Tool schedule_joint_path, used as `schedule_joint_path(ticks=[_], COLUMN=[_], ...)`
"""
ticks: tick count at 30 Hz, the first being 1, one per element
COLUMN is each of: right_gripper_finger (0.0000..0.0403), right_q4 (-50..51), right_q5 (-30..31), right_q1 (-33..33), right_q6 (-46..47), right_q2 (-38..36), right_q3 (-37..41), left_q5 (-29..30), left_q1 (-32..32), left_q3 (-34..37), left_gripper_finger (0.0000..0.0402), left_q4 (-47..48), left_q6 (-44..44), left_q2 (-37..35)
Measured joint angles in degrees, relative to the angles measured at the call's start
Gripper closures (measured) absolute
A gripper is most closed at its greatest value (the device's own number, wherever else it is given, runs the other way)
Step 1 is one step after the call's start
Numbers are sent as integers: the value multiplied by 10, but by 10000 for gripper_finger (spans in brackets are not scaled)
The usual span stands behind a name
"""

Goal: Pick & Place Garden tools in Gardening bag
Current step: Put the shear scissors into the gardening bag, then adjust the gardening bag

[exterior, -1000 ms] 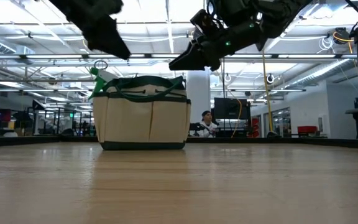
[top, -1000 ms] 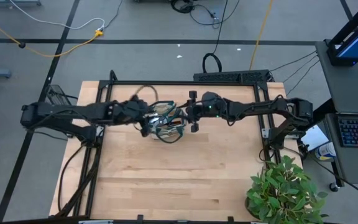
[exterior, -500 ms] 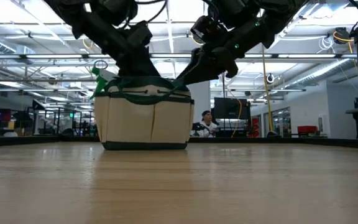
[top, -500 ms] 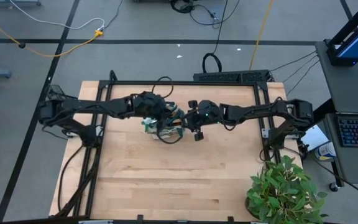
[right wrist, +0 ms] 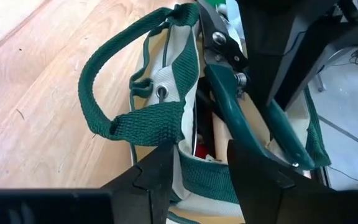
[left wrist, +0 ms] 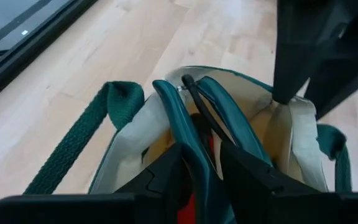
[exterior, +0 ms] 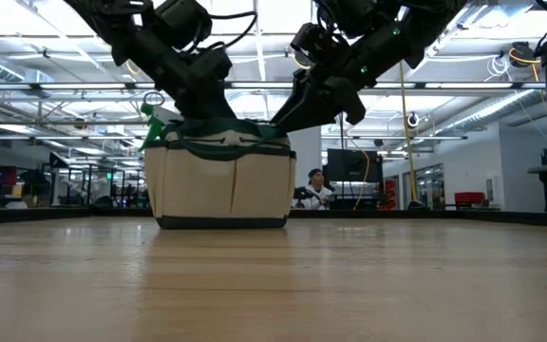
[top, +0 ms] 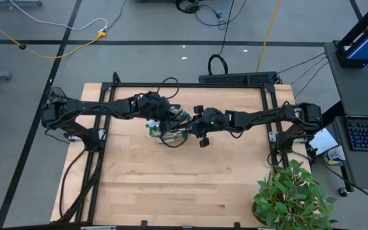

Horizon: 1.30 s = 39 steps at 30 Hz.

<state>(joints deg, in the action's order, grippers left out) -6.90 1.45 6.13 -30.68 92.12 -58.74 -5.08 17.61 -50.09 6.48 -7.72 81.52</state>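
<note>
Left gripper [left wrist: 197, 168] part open around green-handled shears [left wrist: 188, 134] inside bag [exterior: 218, 176]; right gripper [right wrist: 197, 165], fingers apart, straddles bag's right rim

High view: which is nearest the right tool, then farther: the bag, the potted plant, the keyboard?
From the right tool:
1. Gardening bag, right beside it, mid-table.
2. Potted plant, at the table's near right corner.
3. Keyboard, off the table, far right.

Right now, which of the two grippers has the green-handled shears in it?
The left gripper: the shears run between its fingers above the gardening bag. The right gripper only straddles the bag's rim.
</note>
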Motion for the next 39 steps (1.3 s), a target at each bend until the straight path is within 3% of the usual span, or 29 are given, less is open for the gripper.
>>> schedule_joint_path(ticks=[10,20,30,34,39], right_gripper_finger=[261,261,261,261,261], right_q4=[-1,-1,-2,-4,-5], right_q5=[0,0,-1,-1,-1], right_q1=[0,0,-2,-14,-40], right_q6=[0,0,0,-2,-20], right_q2=[0,0,0,0,0], right_q3=[0,0,0,0,0], left_q5=[-36,-40,-42,-81,-60], left_q1=[0,0,-11,-17,-30], left_q3=[-2,-1,0,0,0], left_gripper_finger=[291,393,397,398,361], left_q4=[21,20,17,40,95], left_q6=[9,43,57,59,79], left_q2=[14,13,-43,-47,-47])
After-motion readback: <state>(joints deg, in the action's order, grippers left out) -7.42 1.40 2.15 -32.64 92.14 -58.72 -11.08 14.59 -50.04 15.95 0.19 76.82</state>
